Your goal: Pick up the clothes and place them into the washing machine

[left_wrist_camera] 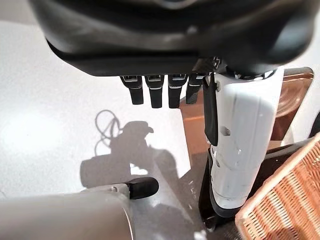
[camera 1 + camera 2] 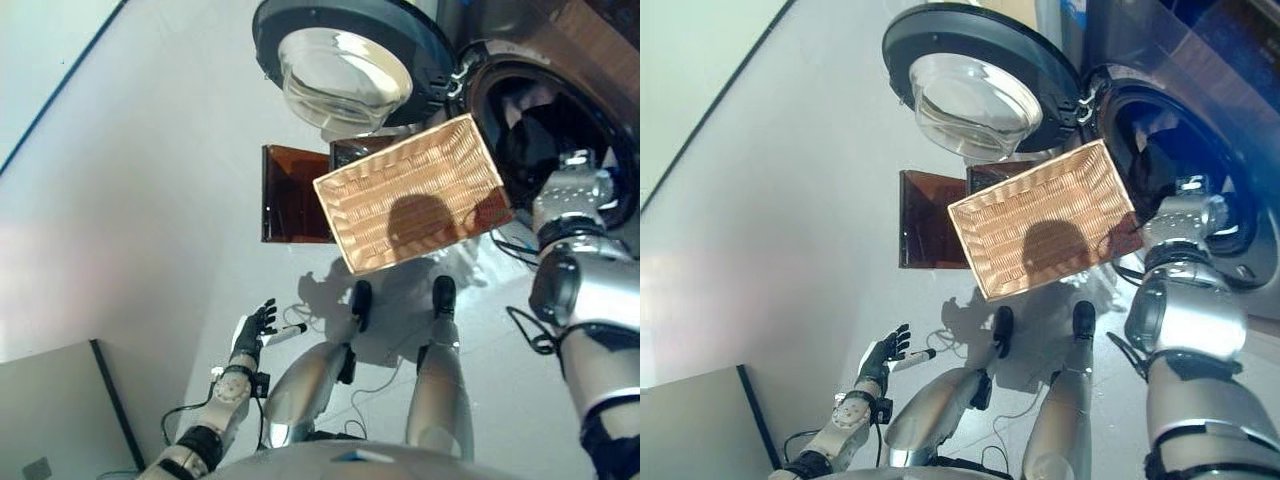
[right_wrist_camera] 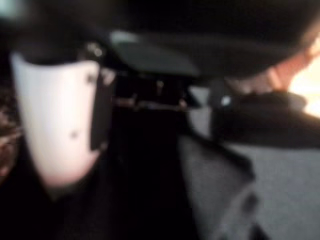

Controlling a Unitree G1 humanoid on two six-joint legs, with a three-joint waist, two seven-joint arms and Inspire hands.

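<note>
The wicker basket [image 2: 412,193] sits empty, and dark clothes [image 2: 528,140] lie inside the washing machine [image 2: 1200,160] drum, so loading looks nearly done. The right robot hand [image 3: 55,125] reaches into the drum, its grip impossible to tell. The left robot hand [image 2: 255,325] hangs spread; its wrist view shows straight fingers [image 1: 152,92].

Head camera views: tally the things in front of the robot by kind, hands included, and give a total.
Washing machine: 1
Machine door, open: 1
Wicker basket: 1
Brown stand under the basket: 1
Dark clothes in the drum: 1 heap
Robot hands: 2, left hand and right hand
Total: 7
</note>
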